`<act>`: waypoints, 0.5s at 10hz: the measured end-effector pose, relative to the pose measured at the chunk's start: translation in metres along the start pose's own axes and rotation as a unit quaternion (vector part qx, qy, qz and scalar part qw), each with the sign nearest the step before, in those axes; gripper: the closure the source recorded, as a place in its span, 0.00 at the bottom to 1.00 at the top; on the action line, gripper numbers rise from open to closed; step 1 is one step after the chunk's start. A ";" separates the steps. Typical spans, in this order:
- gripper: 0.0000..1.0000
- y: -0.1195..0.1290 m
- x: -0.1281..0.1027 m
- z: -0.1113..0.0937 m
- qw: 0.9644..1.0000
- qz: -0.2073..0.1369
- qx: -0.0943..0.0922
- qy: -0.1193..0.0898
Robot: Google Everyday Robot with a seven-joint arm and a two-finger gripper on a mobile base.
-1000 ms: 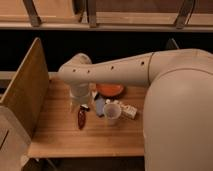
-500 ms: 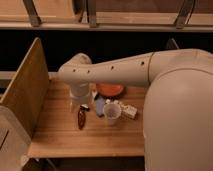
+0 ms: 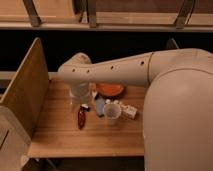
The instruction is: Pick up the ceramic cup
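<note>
The ceramic cup (image 3: 112, 114) is small and white and stands upright near the middle of the wooden table (image 3: 60, 132). My arm reaches in from the right, and its wrist hangs over the table's left-centre. The gripper (image 3: 80, 103) points down just left of the cup, about a hand's width away, above a dark red oblong object (image 3: 81, 118). The gripper is not touching the cup.
A flat orange plate (image 3: 110, 90) lies behind the cup. A small white box (image 3: 129, 111) sits to the cup's right and a grey-blue object (image 3: 100, 105) to its left. A tall wooden side panel (image 3: 27, 85) bounds the table's left edge.
</note>
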 end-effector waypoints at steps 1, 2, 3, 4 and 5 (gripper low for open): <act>0.35 -0.012 -0.012 -0.010 1.000 -0.005 0.010 -0.019; 0.35 -0.024 -0.024 -0.021 0.999 -0.007 0.013 -0.040; 0.35 -0.034 -0.035 -0.028 0.998 -0.002 0.001 -0.060; 0.35 -0.042 -0.041 -0.028 0.997 0.008 -0.011 -0.070; 0.35 -0.051 -0.046 -0.022 0.997 0.025 -0.026 -0.073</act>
